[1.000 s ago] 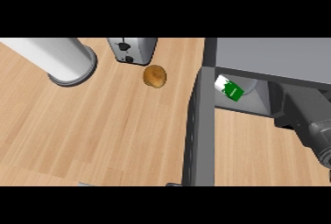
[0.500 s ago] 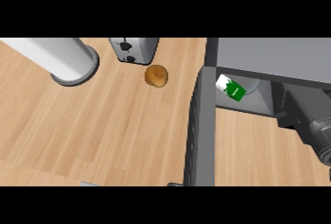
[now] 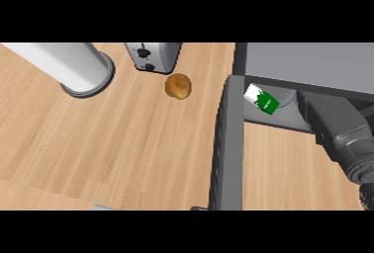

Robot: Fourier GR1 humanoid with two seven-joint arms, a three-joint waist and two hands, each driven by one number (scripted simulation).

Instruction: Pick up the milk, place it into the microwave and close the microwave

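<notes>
The milk, a white and green carton, sits tilted inside the open microwave, just past the door, which stands edge-on towards us. The right forearm reaches in beside the carton; its hand is hidden, so the fingers cannot be told. Out on the worktop: a potato, a toaster, and a grey cylinder.

A white milk carton with a green patch sits at three o'clock, inside the grey microwave. Its dark grey door runs toward six o'clock. A golden-brown potato lies at twelve o'clock, beside a silver toaster with black knobs. The counter is pale wood grain.
</notes>
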